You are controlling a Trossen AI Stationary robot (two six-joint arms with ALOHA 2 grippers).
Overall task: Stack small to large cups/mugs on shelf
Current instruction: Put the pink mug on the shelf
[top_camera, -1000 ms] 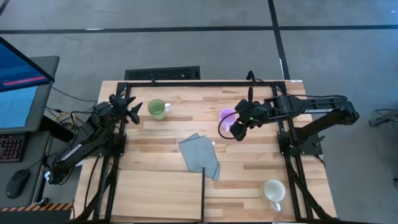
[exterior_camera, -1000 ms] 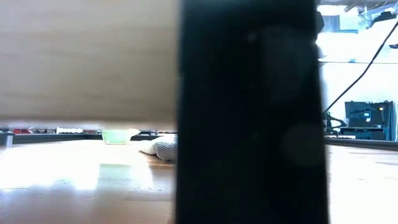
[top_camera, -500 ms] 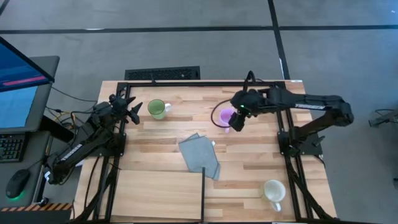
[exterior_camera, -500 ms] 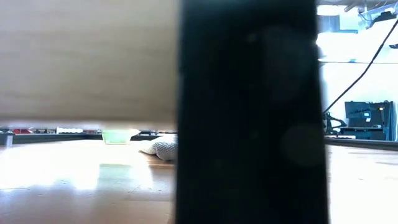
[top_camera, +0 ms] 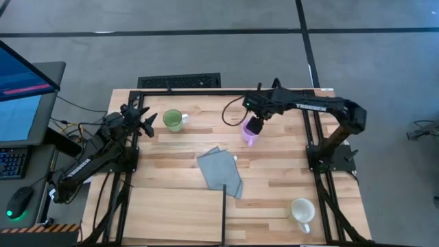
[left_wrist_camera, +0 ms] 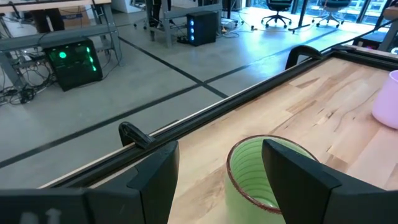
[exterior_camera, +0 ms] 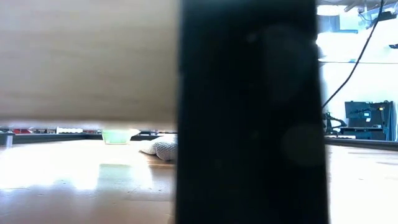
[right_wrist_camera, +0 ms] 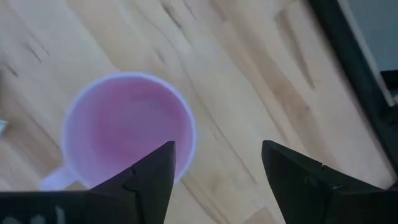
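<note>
High view: at five o'clock the cream mug (top_camera: 301, 212) sits alone; mid-table lies the grey cloth (top_camera: 221, 171). Toward one o'clock, the right gripper (top_camera: 253, 126), fingers spread, hangs over the purple mug (top_camera: 250, 136). At ten o'clock, the left gripper (top_camera: 147, 119), also spread, faces the green mug (top_camera: 172, 120).

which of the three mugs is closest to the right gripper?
The light purple ceramic mug, directly under the open right gripper. The green mug sits by the left gripper; the cream-white mug stands at the table's near-right corner.
</note>
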